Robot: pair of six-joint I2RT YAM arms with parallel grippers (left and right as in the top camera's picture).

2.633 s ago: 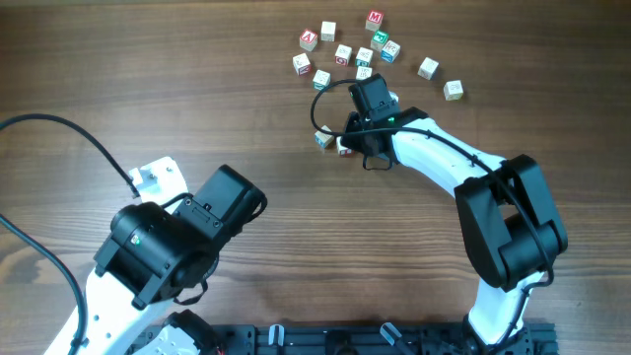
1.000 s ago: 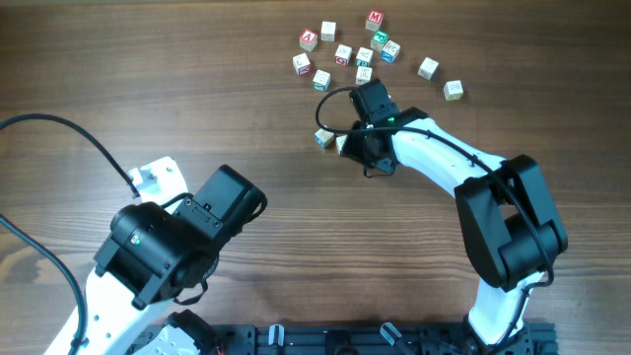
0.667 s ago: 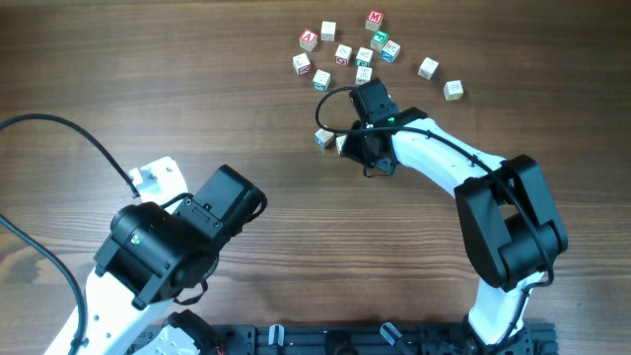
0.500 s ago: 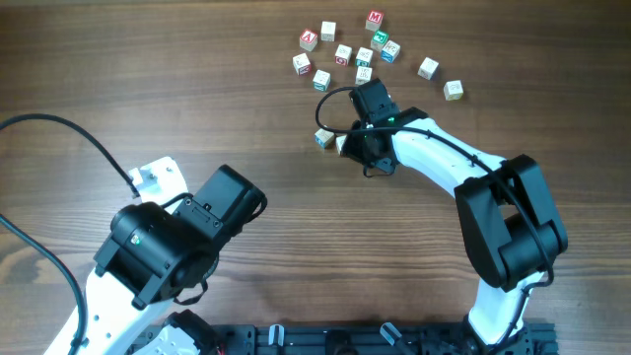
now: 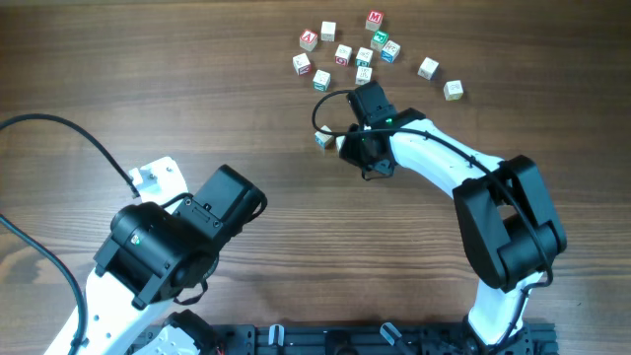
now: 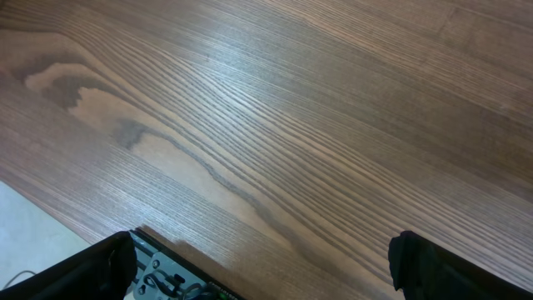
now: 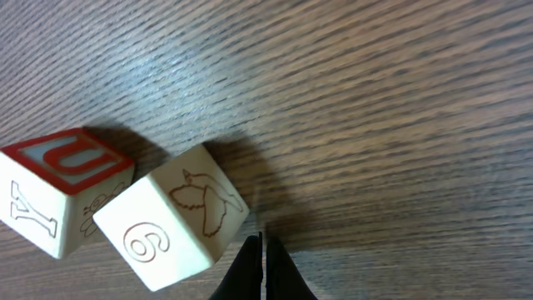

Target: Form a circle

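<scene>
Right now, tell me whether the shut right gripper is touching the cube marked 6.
Cannot tell. The right wrist view puts the right gripper close beside the cube marked 6, but shadow hides any contact or gap.

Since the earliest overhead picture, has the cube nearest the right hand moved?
Yes. That cube slid slightly up-left in the overhead view, closer to its unmoved neighbour cube.

The right gripper [image 5: 355, 141] hangs low over the dark wooden desk [image 5: 148, 89]. A pair of pale cubes [image 5: 323, 139] lies just beside it, toward the left arm [image 5: 177, 237], which sits well apart. Beyond the gripper spreads a loose scatter of lettered cubes [image 5: 343, 54].
</scene>
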